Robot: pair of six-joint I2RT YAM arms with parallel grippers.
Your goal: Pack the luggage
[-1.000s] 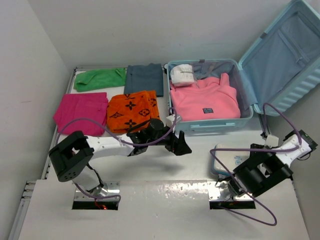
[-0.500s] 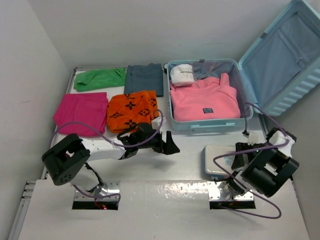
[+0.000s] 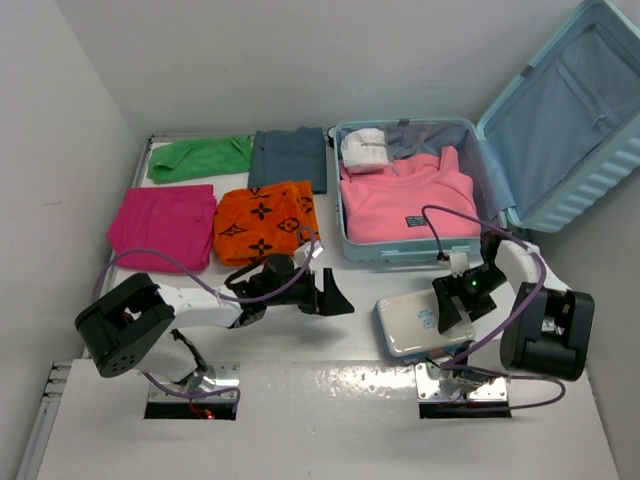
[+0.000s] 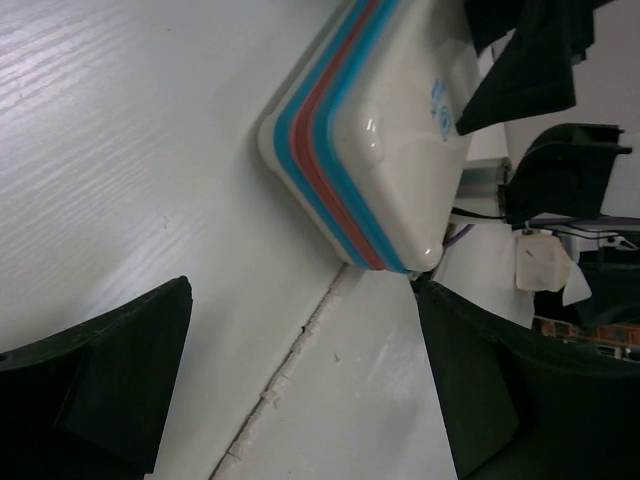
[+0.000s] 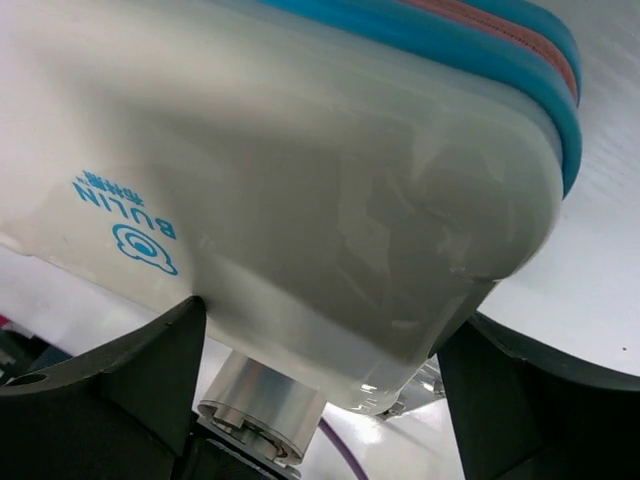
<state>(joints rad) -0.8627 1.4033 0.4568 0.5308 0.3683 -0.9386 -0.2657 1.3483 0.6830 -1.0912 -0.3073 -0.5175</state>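
Legibly, "BULIN" marks the pouch [image 5: 300, 200]; ribbed pale-blue luggage [image 3: 565, 120] lies open at one o'clock; left pincer [image 4: 302, 300] wide, right pincer [image 5: 320, 320] straddling pouch, grip unclear.

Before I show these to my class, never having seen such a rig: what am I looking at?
Two robot arms are bolted at the near edge of the table, packing the luggage, open at the back with a pink sweater inside. The wide picture is from above and behind; the close-ups from a camera on each wrist. Folded clothes lie at left: green cloth, grey cloth, magenta cloth, orange cloth. The left tool is open and empty. The right tool straddles a white pouch; whether it grips it, I cannot tell.
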